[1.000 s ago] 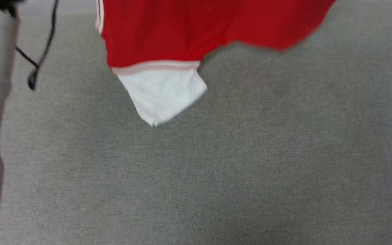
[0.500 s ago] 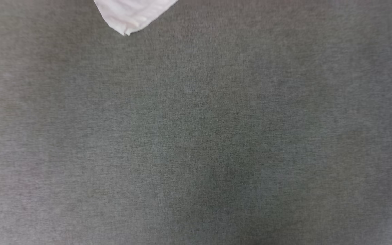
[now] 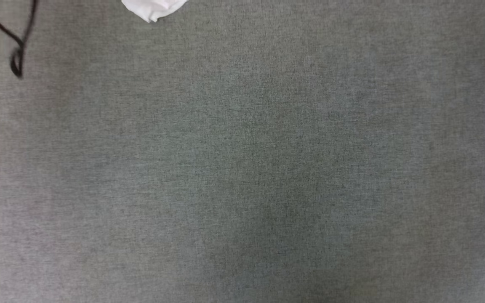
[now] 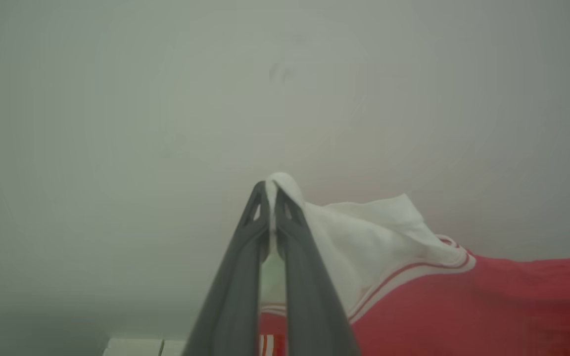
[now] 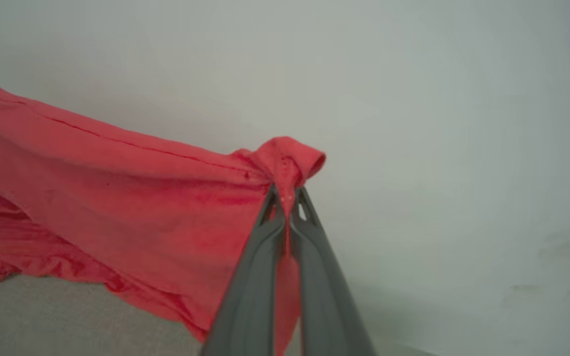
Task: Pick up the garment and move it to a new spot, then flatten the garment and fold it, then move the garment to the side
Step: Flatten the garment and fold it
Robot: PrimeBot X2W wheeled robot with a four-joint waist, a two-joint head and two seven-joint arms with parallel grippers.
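Our left gripper (image 4: pixel 271 190) had its jaws pressed together on the white panel (image 4: pixel 364 232) of the garment (image 4: pixel 463 306); our right gripper (image 5: pixel 289 195) pinched a red corner the same way. The shirt hung stretched between them over the grey fabric surface (image 3: pixel 242 168). We judged either thin pinch might slip under the cloth's weight

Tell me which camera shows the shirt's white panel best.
The left wrist view: the white panel spreads from the shut left gripper down to its striped trim. The head view catches a white cloth tip at its top edge. The right wrist view shows mostly red cloth, pinched by the right gripper.
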